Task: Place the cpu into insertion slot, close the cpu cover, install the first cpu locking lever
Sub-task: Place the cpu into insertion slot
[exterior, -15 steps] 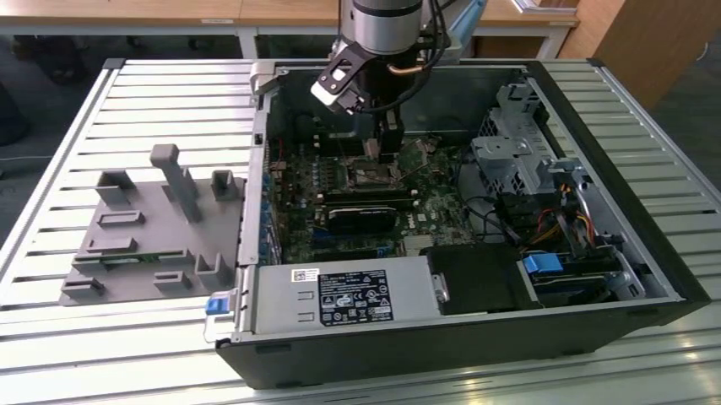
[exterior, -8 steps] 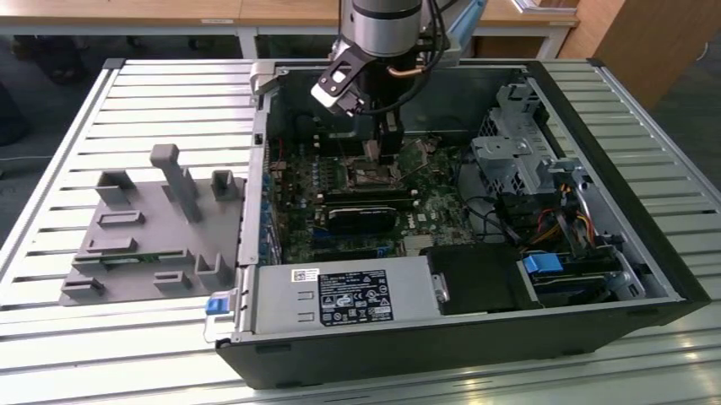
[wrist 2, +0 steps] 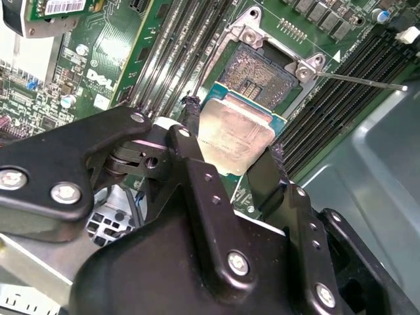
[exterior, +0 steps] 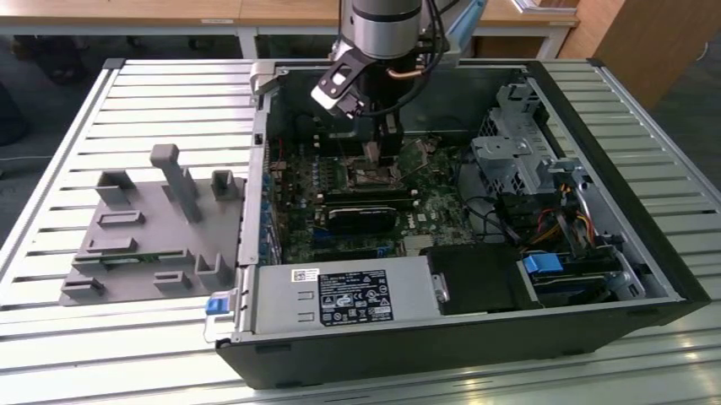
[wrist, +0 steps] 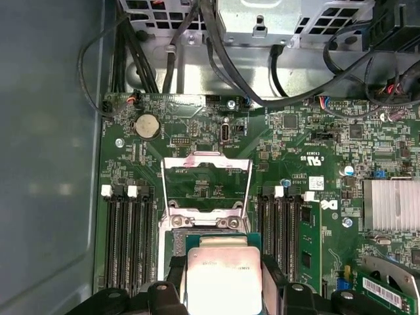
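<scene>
My gripper (wrist 2: pixel 233 147) is shut on the cpu (wrist 2: pixel 235 133), a flat silver-tan square chip pinched by two opposite edges between black fingers (wrist 2: pixel 192 121). In both wrist views the chip hangs a little above and partly over the insertion slot (wrist 2: pixel 261 71), whose pin field lies bare. The cpu (wrist: pixel 223 275) covers one side of the insertion slot (wrist: pixel 172 237). The cpu cover (wrist: pixel 207 159), a silvery frame with a square window, stands swung open past the socket. A thin locking lever (wrist 2: pixel 361 80) sticks out beside the socket. In the exterior view the gripper (exterior: pixel 379 152) hovers over the insertion slot (exterior: pixel 370 177).
Long black memory slots (wrist: pixel 128 236) flank the socket on both sides. A finned heat sink (wrist: pixel 394 203), a coin battery (wrist: pixel 147 125) and black cables (wrist: pixel 230 59) lie around it. The open computer case holds a power supply (exterior: pixel 338 295) and a drive cage (exterior: pixel 512 152). A grey fixture (exterior: pixel 147 219) sits at the exterior view's left.
</scene>
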Available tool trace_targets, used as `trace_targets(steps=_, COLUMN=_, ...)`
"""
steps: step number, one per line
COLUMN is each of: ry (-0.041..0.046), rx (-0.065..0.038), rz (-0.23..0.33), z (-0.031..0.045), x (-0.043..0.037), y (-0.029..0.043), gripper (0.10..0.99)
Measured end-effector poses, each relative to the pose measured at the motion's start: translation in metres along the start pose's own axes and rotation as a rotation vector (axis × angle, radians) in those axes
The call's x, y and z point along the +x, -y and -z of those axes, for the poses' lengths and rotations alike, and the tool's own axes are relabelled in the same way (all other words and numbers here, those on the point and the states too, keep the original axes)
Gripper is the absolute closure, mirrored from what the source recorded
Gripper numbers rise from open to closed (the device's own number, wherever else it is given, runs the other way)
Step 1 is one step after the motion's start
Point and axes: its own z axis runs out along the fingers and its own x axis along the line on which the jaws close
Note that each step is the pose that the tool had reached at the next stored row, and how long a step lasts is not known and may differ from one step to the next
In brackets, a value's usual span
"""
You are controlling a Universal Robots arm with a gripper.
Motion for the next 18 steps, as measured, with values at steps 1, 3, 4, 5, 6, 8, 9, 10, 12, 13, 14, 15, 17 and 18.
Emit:
trace_targets(steps=1, ry=0.0001, rx=0.0, rz=0.0, z=-0.0011, x=0.0001, y=0.0001, gripper=0.545)
trace_targets(steps=3, ry=0.0001, rx=0.0, rz=0.0, z=-0.0042, x=0.001, y=0.0004, gripper=0.545)
trace_targets(steps=4, ry=0.0001, rx=0.0, rz=0.0, z=-0.006, x=0.0017, y=0.0005, gripper=0.545)
trace_targets(steps=5, ry=0.0001, rx=0.0, rz=0.0, z=-0.0078, x=0.0025, y=0.0007, gripper=0.545)
trace_targets(steps=6, ry=0.0001, rx=0.0, rz=0.0, z=-0.0096, x=0.0034, y=0.0008, gripper=0.545)
trace_targets(steps=8, ry=0.0002, rx=0.0, rz=0.0, z=-0.0131, x=0.0051, y=0.0015, gripper=0.545)
trace_targets(steps=9, ry=0.0005, rx=0.0, rz=0.0, z=-0.0149, x=0.006, y=0.0022, gripper=0.545)
trace_targets(steps=10, ry=0.0007, rx=0.0, rz=0.0, z=-0.0167, x=0.0068, y=0.0029, gripper=0.545)
trace_targets(steps=12, ry=0.0008, rx=0.0, rz=0.0, z=-0.0201, x=0.0083, y=0.004, gripper=0.545)
trace_targets(steps=13, ry=0.0009, rx=-0.001, rz=0.0, z=-0.0216, x=0.0089, y=0.0046, gripper=0.545)
trace_targets(steps=14, ry=0.0011, rx=-0.001, rz=-0.002, z=-0.0228, x=0.0091, y=0.0052, gripper=0.545)
trace_targets(steps=15, ry=0.0013, rx=-0.001, rz=-0.003, z=-0.0241, x=0.0092, y=0.0057, gripper=0.545)
trace_targets(steps=17, ry=0.0015, rx=-0.002, rz=-0.006, z=-0.0269, x=0.0095, y=0.0069, gripper=0.545)
trace_targets(steps=18, ry=0.0016, rx=-0.002, rz=-0.007, z=-0.0281, x=0.0095, y=0.0074, gripper=0.545)
